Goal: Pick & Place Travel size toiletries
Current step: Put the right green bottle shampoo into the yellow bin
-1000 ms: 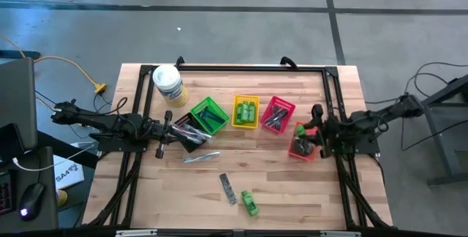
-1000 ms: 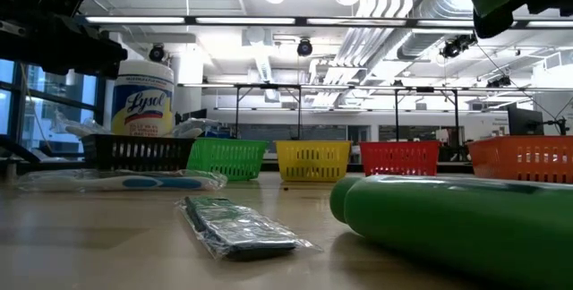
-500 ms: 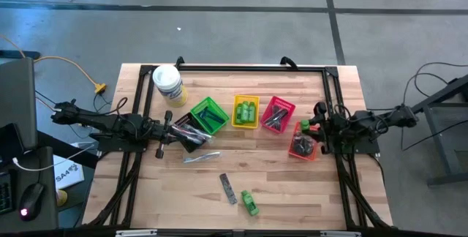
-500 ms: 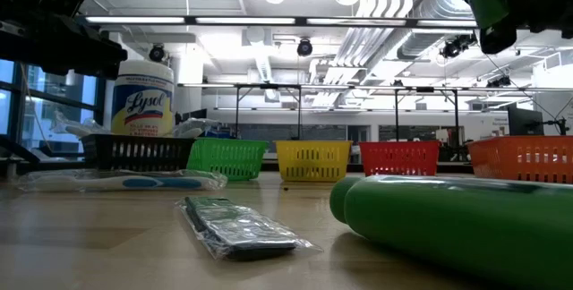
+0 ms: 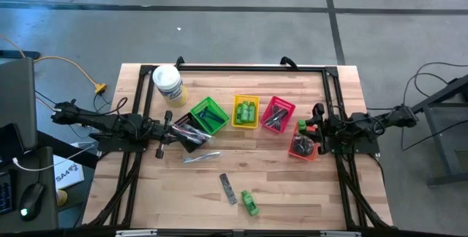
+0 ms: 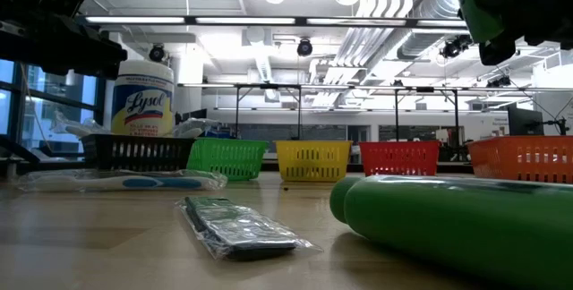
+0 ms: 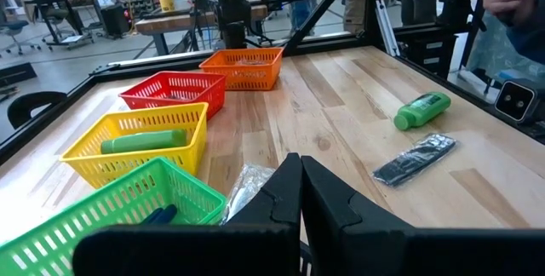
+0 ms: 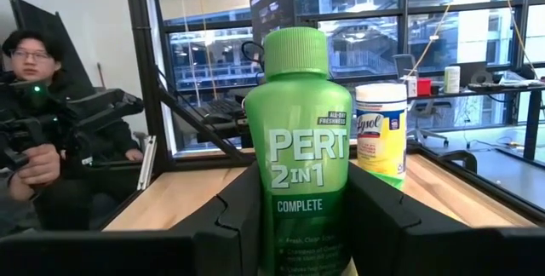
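The right pincer (image 8: 298, 216) grasps an upright green Pert shampoo bottle (image 8: 298, 152) – raised over the orange basket (image 5: 302, 146). The left pincer (image 7: 300, 192) is clenched, empty, beside the black basket (image 5: 186, 129).

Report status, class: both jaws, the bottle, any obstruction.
Right gripper holding green bottle, above orange basket. Left gripper shut, empty, by black basket. No obstruction visible.

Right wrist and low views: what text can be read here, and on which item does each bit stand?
"PERT 2IN1 COMPLETE": on the green bottle held between the right gripper jaws.
"ALL-DAY FRESHNESS": small print above it, only just readable.
"Lysol": on the white tub, and also on its label in the right wrist view.
Fine print low on the bottle and on the tub: too small to read.
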Robot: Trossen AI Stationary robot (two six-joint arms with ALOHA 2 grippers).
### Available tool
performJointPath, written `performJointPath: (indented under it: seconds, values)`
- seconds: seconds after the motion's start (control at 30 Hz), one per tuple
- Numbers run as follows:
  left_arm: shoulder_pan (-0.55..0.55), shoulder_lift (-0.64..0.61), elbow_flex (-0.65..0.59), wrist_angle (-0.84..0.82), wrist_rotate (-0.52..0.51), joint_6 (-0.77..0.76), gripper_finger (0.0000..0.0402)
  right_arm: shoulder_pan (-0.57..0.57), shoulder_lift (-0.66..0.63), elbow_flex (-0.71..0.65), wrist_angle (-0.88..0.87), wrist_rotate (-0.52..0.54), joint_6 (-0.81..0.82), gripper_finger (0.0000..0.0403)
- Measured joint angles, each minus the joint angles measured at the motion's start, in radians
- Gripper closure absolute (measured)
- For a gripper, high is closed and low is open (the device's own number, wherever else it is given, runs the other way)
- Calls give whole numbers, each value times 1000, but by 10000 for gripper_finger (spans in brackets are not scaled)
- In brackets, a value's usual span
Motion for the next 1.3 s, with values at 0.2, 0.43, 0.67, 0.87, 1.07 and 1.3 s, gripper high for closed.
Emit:
performJointPath:
  seconds: [0.2,0.43,0.67,0.87,1.07,1.3]
  values:
    - [0,0,0,0,0,0,402,0,0,0,-6,0,0,286]
    - [0,0,0,0,0,0,402,0,0,-1,-17,0,0,280]
    - [0,0,0,0,0,-3,402,0,1,-1,-29,1,15,281]
    - [0,0,0,0,0,-2,402,0,1,-2,-41,2,16,283]
    - [0,0,0,0,0,-2,402,0,1,-2,-60,9,19,277]
    - [0,0,0,0,0,0,402,0,1,-3,-60,10,24,283]
